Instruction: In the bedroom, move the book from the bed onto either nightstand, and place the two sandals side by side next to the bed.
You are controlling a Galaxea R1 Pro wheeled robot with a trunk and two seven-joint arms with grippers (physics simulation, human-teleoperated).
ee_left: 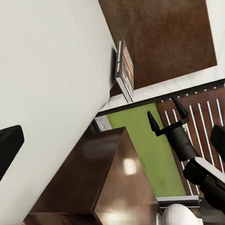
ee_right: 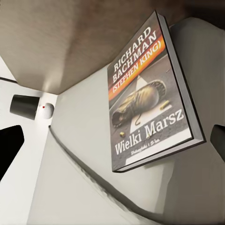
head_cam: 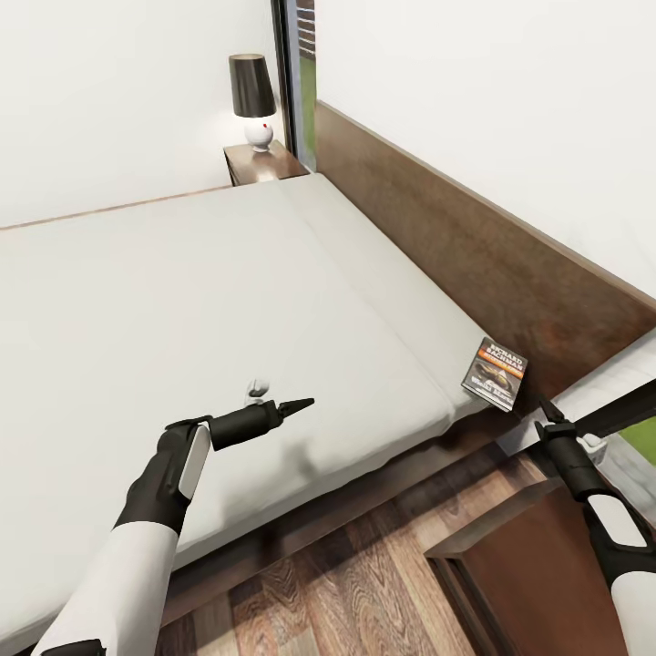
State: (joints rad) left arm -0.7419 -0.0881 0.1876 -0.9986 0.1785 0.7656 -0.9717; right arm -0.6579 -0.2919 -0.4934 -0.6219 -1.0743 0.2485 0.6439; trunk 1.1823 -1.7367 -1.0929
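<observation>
1. The book (ee_right: 147, 96) lies face up on the bed's pale grey mattress (head_cam: 182, 301), at the corner against the dark wood headboard (head_cam: 474, 246).
2. Its cover reads "RICHARD BACHMAN" in white, "(STEPHEN KING)" on an orange strip, and "Wielki Marsz" over a greyish picture of a worn boot; the smaller line below is too fine to read.
3. The book overhangs the mattress edge slightly, seen in the left wrist view as a thin spine (ee_left: 124, 68) by the headboard.
4. The right gripper (head_cam: 549, 417) hovers just beside the book without touching it, fingers spread apart and holding nothing.
5. A dark brown nightstand (head_cam: 538, 556) stands on the wood-plank floor (head_cam: 337, 583) just below the book's corner of the bed.
6. The left gripper (head_cam: 301, 404) hangs over the mattress, well apart from the book; I cannot tell how its fingers stand.
7. Across the bed from the book, a second nightstand (head_cam: 264, 164) carries a lamp (head_cam: 253, 100) with a dark shade and white round base.
</observation>
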